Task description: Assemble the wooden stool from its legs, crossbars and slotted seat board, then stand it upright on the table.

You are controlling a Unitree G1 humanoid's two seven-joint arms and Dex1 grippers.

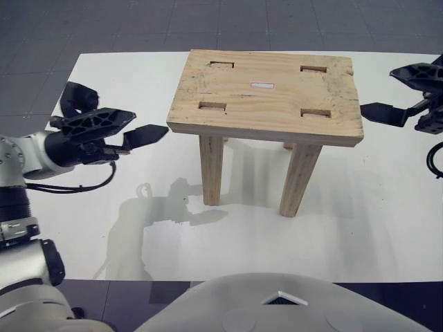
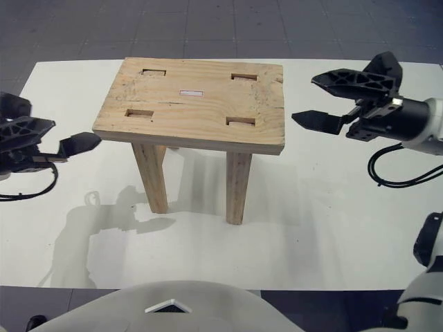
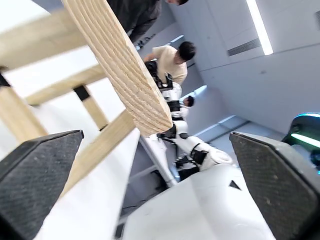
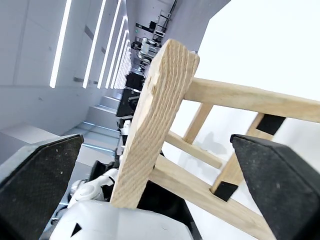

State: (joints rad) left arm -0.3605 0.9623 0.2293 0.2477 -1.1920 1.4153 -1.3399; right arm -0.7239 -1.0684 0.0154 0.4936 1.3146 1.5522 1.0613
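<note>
The wooden stool (image 1: 266, 93) stands upright in the middle of the white table (image 1: 360, 228), its slotted seat board on top and its legs (image 1: 211, 169) down on the surface. My left gripper (image 1: 135, 128) hovers open just off the seat's left edge, holding nothing. On the other side my right gripper (image 2: 325, 100) is open too, a short gap from the seat's right edge. The left wrist view looks at the seat board's edge (image 3: 120, 70) and crossbars from the side. The right wrist view shows the seat's edge (image 4: 155, 125) with crossbars between the fingers (image 4: 35, 185).
Bare white table surface lies in front of the stool and to both sides. A dark tiled floor (image 1: 104, 21) runs beyond the table's far edge. Black cables hang from both wrists.
</note>
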